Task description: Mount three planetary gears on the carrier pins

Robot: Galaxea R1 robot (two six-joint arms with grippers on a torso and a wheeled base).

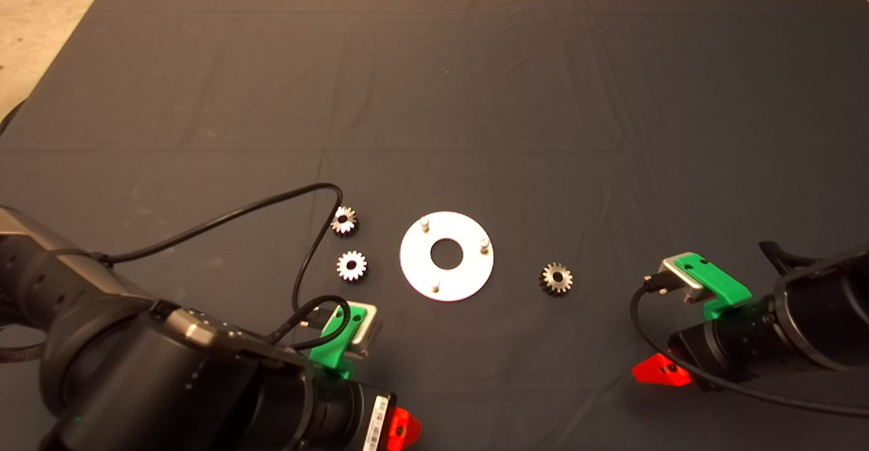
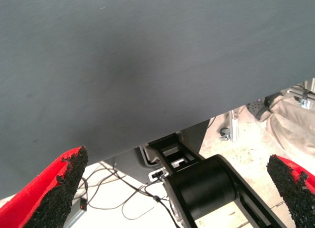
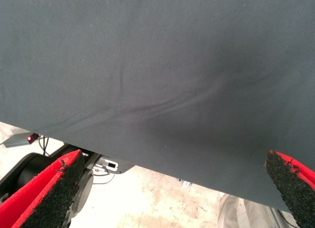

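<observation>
- Nothing installed so far: all three carrier pins (image 1: 484, 244) stand bare on the round silver disc (image 1: 447, 284), in a triangle around its central hole.
- All three planetary gears lying flat on the dark mat (image 1: 475, 98): two on the left of the disc, one gear (image 1: 344, 220) farther up and a second gear (image 1: 352, 265) just below it, apart from each other; a third gear (image 1: 556, 278) alone on the right of the disc.
- Judged as the very start, with the first pick not yet begun.
- Left pincer (image 2: 177, 188) low at the near edge of the mat, fingers wide apart and empty; right pincer (image 3: 172, 188) low on the right side, also wide apart and empty.
- Next move probably calls for a descent over one gear, a close on its toothed rim, then alignment of the bore with a pin; small bore and thin pin, so little room for error.
- Head view alone shows gears, disc and pins.
- Wrist views show none of these, only bare mat, its edge and the floor with cables beyond, but give clearly the gap between the red fingers (image 2: 54, 188).
</observation>
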